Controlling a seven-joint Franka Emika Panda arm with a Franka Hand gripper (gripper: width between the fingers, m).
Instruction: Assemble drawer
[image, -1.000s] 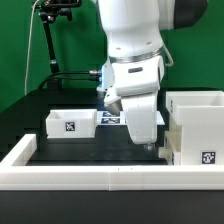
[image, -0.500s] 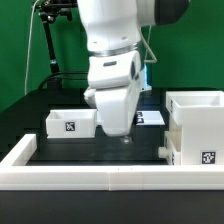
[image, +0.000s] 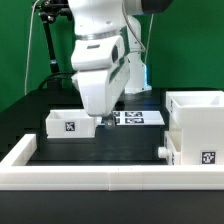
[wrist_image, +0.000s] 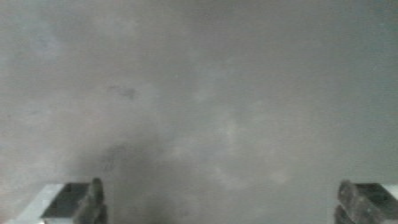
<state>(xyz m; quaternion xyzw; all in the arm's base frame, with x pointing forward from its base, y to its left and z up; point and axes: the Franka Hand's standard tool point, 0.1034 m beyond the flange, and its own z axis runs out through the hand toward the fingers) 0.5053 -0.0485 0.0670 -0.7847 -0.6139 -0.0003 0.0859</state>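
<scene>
At the near edge we observed the low white rim (image: 100, 162) bordering the black bench (image: 100, 142). Just beyond it, at the exterior view's right, stood the tall hollow shell (image: 197, 125) of the drawer, upright on the bench, with a square tag (image: 208, 157) on its near face. A small white knob (image: 164, 152) showed at the shell's left side; we could not tell which part carried it.

Farther back, at the exterior view's left, a small open-top tray (image: 70, 123) rested on the bench, well apart from the shell, with a tag (image: 70, 126) on its near wall.

The pincer (image: 106, 122) hung just beside the tray's right end, between tray and shell. In the wrist view both fingertips (wrist_image: 71, 202) sat wide apart at opposite sides, with only blurred grey surface between them; the pincer was spread and held nothing.

Behind the pincer, the marker board (image: 140, 118) lay flat on the bench. Farthest back hung a green backdrop (image: 20, 50).
</scene>
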